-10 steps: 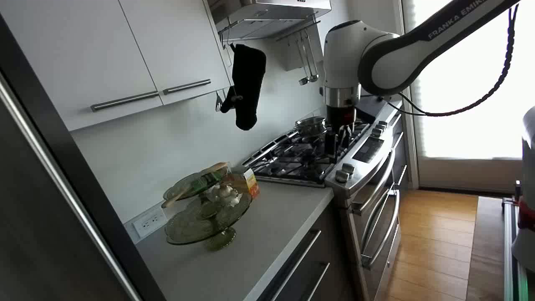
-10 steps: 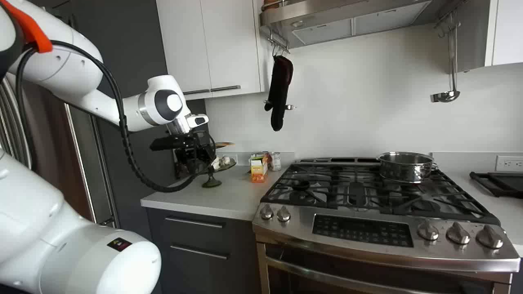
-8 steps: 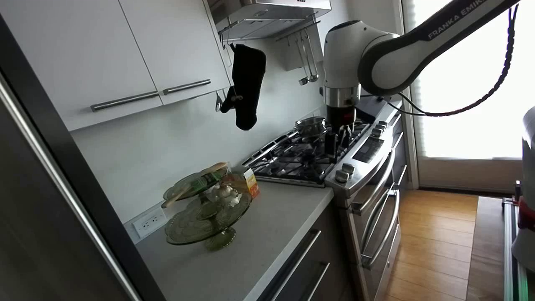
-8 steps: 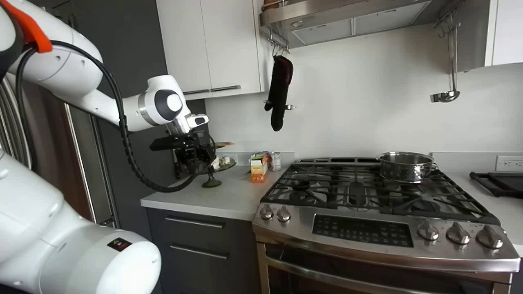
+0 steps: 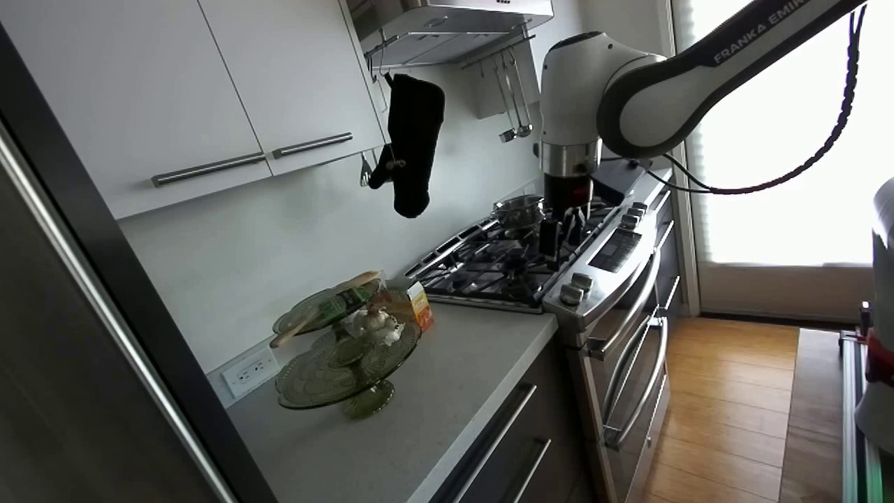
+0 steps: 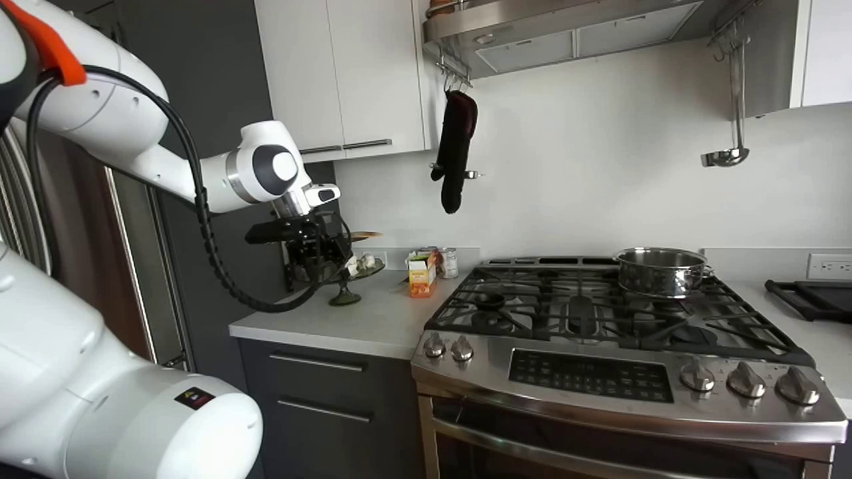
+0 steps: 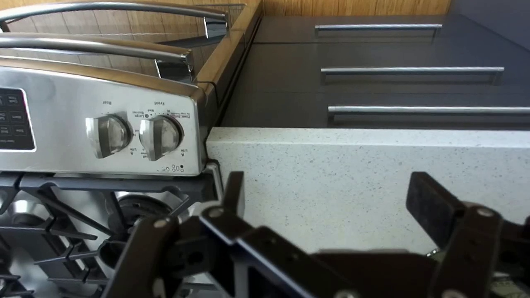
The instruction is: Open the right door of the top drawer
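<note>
A white upper cabinet with two doors hangs on the wall. Its right door point(image 5: 293, 77) is shut and has a bar handle point(image 5: 312, 144) along its lower edge. The right door point(image 6: 376, 73) and its handle point(image 6: 367, 144) also show in an exterior view. My gripper point(image 5: 561, 241) points down, below the cabinet's level and apart from it, near the stove. In the wrist view the gripper point(image 7: 327, 182) is open, with nothing between its fingers and the pale counter beyond them. The cabinet is out of the wrist view. Dark drawers point(image 6: 313, 386) below the counter are shut.
The stove point(image 6: 579, 306) carries a steel pot point(image 6: 662, 271). A black oven mitt point(image 5: 417, 143) hangs beside the cabinet under the hood point(image 5: 454, 21). A glass cake stand point(image 5: 328, 374) and an orange box point(image 6: 421, 276) stand on the counter point(image 7: 314, 194). A tall fridge stands at the side.
My arm and gripper have shifted very slightly, a little up in an exterior view. The cabinet doors and the other things have not moved.
</note>
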Robot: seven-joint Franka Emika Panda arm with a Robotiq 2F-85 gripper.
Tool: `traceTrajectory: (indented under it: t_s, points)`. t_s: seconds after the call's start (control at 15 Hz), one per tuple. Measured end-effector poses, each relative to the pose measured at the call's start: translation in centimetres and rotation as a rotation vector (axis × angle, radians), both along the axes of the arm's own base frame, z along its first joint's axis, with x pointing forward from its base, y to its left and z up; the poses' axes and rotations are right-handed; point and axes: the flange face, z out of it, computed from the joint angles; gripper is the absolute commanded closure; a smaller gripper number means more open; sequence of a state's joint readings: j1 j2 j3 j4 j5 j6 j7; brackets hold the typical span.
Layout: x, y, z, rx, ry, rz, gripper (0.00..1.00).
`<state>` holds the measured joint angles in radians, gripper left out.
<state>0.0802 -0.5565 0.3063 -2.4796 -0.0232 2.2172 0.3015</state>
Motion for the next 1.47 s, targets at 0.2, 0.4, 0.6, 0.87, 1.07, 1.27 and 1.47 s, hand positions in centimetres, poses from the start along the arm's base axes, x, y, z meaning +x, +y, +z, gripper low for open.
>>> traceTrajectory:
  t_s: [0.2, 0.4, 0.6, 0.87, 1.07, 1.27, 1.47]
  points:
    - [1.2, 0.1, 2.6, 0.111, -0.031, -0.083, 0.0]
    - [2.4, 0.3, 5.9, 0.236, -0.072, -0.169, 0.0]
    - [3.4, 0.4, 8.6, 0.363, -0.098, -0.259, 0.0]
    - [5.0, 0.3, 11.0, 0.526, -0.092, -0.38, 0.0]
    - [6.5, -0.4, 10.9, 0.595, -0.078, -0.445, 0.0]
    - [6.9, -0.5, 10.7, 0.603, -0.069, -0.457, 0.0]
    - [7.3, -0.7, 11.5, 0.638, -0.112, -0.487, 0.0]
